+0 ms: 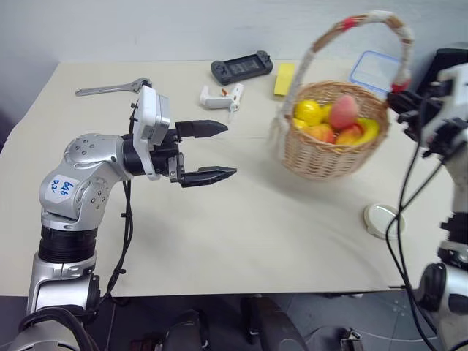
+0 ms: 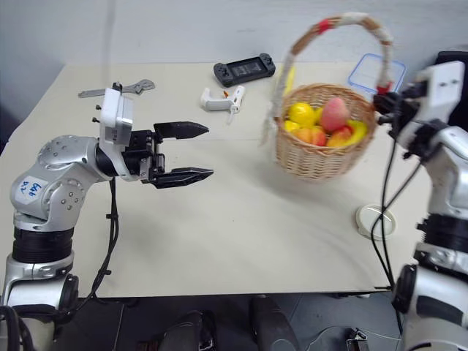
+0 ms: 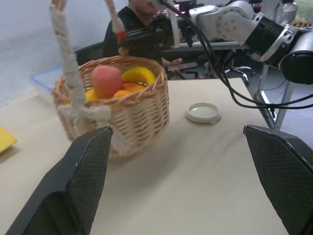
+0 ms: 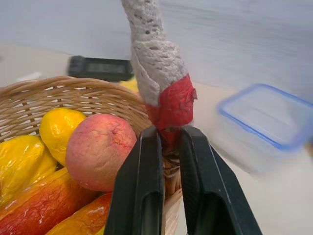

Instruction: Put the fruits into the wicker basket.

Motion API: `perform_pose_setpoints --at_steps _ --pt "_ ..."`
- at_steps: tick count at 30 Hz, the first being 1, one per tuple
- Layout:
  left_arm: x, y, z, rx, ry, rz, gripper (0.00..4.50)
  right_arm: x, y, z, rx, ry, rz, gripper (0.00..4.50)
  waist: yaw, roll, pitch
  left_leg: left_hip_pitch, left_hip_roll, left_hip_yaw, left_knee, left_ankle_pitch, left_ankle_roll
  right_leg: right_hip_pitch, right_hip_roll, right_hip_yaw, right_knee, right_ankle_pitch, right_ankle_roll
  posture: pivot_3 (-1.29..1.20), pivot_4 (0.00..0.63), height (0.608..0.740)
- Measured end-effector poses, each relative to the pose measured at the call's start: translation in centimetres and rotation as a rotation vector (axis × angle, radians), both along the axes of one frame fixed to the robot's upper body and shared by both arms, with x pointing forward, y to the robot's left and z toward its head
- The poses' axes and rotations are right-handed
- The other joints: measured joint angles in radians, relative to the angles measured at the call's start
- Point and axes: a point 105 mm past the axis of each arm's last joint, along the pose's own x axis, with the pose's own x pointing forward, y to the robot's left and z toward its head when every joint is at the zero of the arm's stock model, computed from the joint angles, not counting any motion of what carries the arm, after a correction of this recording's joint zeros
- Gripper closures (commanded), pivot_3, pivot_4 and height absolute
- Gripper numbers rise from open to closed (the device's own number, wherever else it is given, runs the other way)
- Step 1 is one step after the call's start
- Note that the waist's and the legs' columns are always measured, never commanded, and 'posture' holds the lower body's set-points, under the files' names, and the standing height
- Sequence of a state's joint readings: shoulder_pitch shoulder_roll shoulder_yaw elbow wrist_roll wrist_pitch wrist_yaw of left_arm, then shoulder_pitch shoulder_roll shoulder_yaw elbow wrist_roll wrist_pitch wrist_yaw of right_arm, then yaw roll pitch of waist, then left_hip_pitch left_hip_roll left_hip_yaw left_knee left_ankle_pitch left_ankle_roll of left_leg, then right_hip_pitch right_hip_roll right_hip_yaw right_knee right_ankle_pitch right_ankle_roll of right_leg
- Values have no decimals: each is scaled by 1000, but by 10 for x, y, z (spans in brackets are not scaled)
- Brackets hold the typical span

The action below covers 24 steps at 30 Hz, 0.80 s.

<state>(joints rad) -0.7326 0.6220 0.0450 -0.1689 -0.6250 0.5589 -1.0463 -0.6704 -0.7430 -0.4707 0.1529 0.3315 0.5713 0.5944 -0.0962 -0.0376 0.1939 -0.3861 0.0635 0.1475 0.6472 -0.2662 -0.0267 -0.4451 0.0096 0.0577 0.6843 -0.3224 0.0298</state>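
**Right tool pinched the basket handle; left tool stood wide**

From the right wrist we saw what the head views hid: the right tool [image 4: 168, 142] clamped narrowly on a red tape band at the foot of the cloth-wrapped handle [image 4: 155, 63]. The left wrist view alone showed a person [image 3: 142, 24] behind the table [image 1: 241, 219]. The basket [image 1: 333, 150], round and woven tan, hung above the table well apart from the left tool [image 1: 219, 151], whose fingers gaped wide and empty. Inside lay the peach [image 4: 100, 152], a lemon [image 1: 308, 112] and a banana [image 1: 369, 130], the peach matte and wrinkled, the other two glossy.
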Motion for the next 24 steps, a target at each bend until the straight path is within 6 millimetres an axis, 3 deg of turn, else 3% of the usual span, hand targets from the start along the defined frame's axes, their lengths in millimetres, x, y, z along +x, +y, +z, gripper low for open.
perform_pose_setpoints --at_steps 12,13,19,24 --pt "2 -19 3 7 -20 -98 0 6 -26 -50 41 17 -157 4341 -16 0 0 1 -1 0 -1 8 1 1 1 2 1 4 2 0 150 740" --pt "2 -19 3 9 -20 -99 0 6 -28 -54 44 20 -165 3604 -16 0 0 1 -2 0 -1 8 1 1 1 2 1 4 2 0 150 740" --pt "5 -16 0 12 2 -96 0 -7 -23 -63 35 55 -100 1612 -13 0 0 1 -1 -1 -1 7 1 1 1 2 1 4 2 0 150 740" --pt "5 -12 0 27 3 -90 0 -42 -22 -40 -80 101 2 42 -4 1 0 1 -1 -2 -2 6 1 1 1 1 0 3 2 0 150 740"
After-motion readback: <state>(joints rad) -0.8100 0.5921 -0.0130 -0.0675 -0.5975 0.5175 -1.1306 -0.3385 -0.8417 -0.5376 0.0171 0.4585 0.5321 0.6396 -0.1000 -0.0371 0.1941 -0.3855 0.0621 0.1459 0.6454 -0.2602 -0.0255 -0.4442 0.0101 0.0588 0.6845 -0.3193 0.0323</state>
